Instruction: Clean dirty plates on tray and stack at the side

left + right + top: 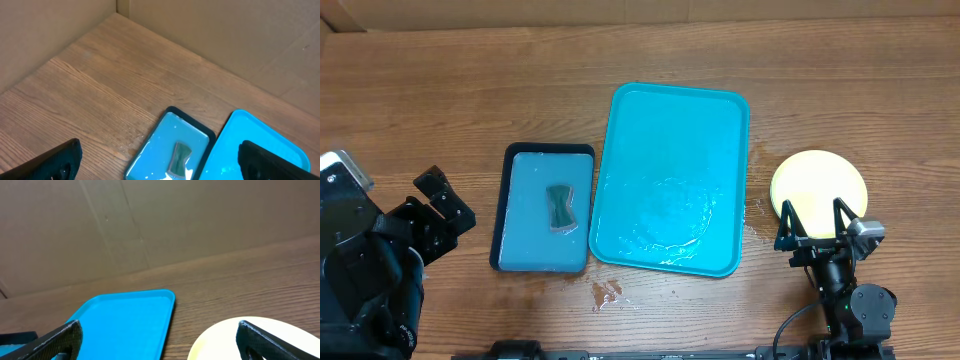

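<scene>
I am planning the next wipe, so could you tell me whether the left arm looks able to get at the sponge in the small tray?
Probably yes. The left gripper stands open just left of the small tray, the sponge lies alone in its middle, and nothing sits between them.
</scene>
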Controlling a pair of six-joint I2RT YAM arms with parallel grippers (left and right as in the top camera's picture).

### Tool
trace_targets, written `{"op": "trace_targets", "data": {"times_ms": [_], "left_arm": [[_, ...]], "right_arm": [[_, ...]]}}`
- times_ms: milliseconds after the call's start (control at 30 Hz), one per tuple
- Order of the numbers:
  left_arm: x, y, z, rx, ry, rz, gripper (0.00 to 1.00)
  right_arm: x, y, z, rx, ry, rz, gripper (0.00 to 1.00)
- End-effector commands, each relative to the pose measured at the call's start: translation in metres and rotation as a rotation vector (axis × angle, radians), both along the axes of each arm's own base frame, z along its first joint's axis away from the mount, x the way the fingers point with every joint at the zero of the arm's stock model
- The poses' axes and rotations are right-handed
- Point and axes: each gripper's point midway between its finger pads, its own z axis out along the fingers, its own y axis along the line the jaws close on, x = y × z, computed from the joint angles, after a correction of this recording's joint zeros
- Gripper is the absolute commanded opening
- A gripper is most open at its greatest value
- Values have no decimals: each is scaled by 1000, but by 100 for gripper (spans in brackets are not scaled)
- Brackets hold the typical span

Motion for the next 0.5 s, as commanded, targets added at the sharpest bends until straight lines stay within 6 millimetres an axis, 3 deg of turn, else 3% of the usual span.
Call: {"op": "trace_targets", "data": {"times_ms": [0,467], "left_arm": [[-1,4,4,-4,-18,27,100],[-1,4,4,0,-14,26,100]], "right_arm": [[0,0,-2,0,-3,2,100],[0,0,-2,0,-3,2,100]]}}
